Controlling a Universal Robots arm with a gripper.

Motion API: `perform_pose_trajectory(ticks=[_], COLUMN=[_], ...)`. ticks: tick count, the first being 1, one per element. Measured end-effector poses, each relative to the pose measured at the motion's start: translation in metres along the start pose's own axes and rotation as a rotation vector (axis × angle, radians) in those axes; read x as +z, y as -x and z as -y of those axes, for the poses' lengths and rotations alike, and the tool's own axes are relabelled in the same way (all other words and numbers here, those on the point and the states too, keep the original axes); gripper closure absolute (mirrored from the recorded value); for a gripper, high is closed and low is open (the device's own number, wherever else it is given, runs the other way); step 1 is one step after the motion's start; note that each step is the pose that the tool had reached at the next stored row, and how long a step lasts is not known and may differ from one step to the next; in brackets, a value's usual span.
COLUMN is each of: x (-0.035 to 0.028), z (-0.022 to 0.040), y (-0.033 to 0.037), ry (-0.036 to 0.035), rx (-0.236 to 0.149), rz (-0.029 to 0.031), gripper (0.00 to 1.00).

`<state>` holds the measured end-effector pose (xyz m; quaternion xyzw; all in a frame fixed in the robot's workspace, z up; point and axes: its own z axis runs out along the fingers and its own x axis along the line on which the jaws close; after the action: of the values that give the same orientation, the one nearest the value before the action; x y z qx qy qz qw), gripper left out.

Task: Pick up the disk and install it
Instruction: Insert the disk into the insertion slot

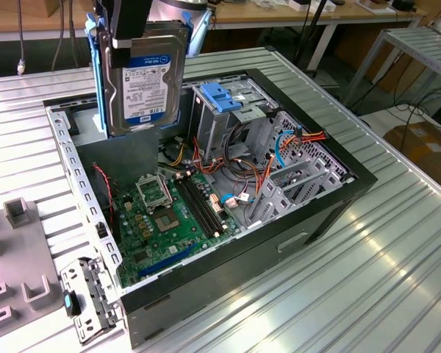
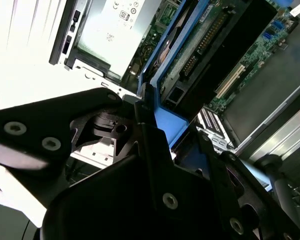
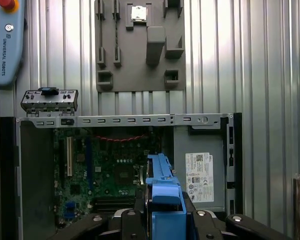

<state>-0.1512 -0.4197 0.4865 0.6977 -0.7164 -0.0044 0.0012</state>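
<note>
The gripper [image 1: 132, 33] is clenched on the upper end of the disk [image 1: 143, 84], which hangs upright above the open computer case [image 1: 279, 243]. Judged rigid, moderately heavy and shock-sensitive. The blue side rails [image 1: 97, 81] offer the safest hold.

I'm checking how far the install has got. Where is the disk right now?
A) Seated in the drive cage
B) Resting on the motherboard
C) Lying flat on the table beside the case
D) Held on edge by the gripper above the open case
D: in the exterior view the gripper is shut on the disk, which hangs on edge over the open case, apart from the drive cage.
</note>
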Motion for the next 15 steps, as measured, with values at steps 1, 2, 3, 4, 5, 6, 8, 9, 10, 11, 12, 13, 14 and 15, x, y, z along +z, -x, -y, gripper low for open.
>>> perform_pose_trajectory(ticks=[1, 2, 3, 4, 5, 6, 8, 9, 10, 11, 12, 13, 14, 15], x=[0.0, 0.0001, 0.0001, 0.0001, 0.0001, 0.0001, 0.0001, 0.0001, 0.0002, 0.0002, 0.0002, 0.0002, 0.0002, 0.0002], z=[0.001, 0.0019, 0.0027, 0.0034, 0.0046, 0.0053, 0.0057, 0.0058, 0.0059, 0.006, 0.006, 0.0061, 0.0062, 0.0063], y=[0.0, 0.0, 0.0001, 0.0001, 0.0001, 0.0001, -0.0007, -0.0013, -0.0029, -0.0044, -0.0054, -0.0063, -0.0077, -0.0087], ry=[0.0, -0.0001, 0.0, 0.0, -0.0001, 0.0, -0.0001, 0.0, 0.0, -0.0001, 0.0, 0.0, -0.0001, -0.0001], rx=[0.0, 0.0, 0.0, 0.0, 0.0, 0.0, 0.0, 0.0, 0.0, 0.0, 0.0, 0.0, 0.0, 0.0], rz=[0.0, 0.0001, 0.0, 0.0, 0.0, -0.0001, 0.0, 0.0, -0.0001, -0.0001, -0.0002, -0.0004, -0.0005, -0.0006], gripper=[0.63, 0.63, 0.63, 0.63, 0.63, 0.63, 0.63, 0.63, 0.63, 0.63, 0.63, 0.63, 0.63, 0.63])
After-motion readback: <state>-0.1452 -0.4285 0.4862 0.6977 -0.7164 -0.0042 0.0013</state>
